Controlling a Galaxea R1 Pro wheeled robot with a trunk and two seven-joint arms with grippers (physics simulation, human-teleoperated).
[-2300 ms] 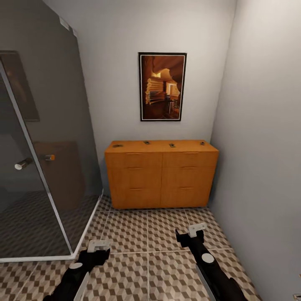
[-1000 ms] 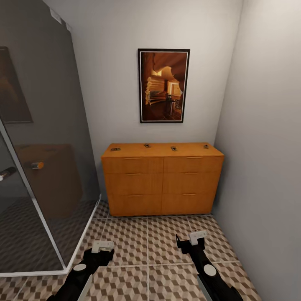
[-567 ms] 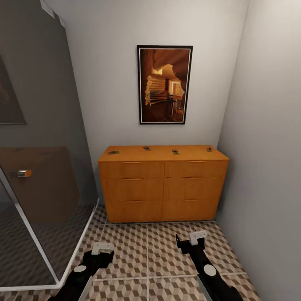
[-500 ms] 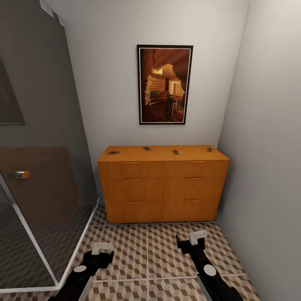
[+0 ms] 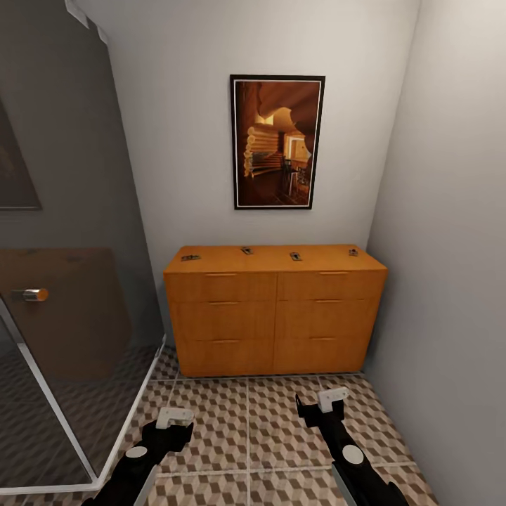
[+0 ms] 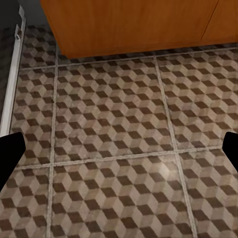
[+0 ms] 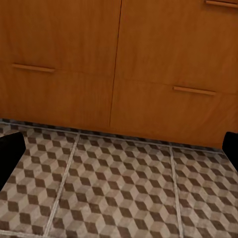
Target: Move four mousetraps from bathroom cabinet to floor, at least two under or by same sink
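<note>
Rolled a bit closer, so the cabinet (image 5: 274, 309) looks bigger than a couple of seconds back.
Four mousetraps (image 5: 246, 250) sit on top at 12 o'clock; left gripper (image 5: 173, 420) and right gripper (image 5: 325, 405) both spread wide, empty, low over the bathroom floor (image 5: 232, 436).

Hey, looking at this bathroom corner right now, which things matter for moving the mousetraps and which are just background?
Part of the job:
- four tiny dark mousetraps on top of the cabinet
- low orange-brown wooden cabinet
- cube-patterned tiled bathroom floor
- left gripper and right gripper, both empty

Just there:
- dark-framed picture on the wall
- glass shower enclosure
</note>
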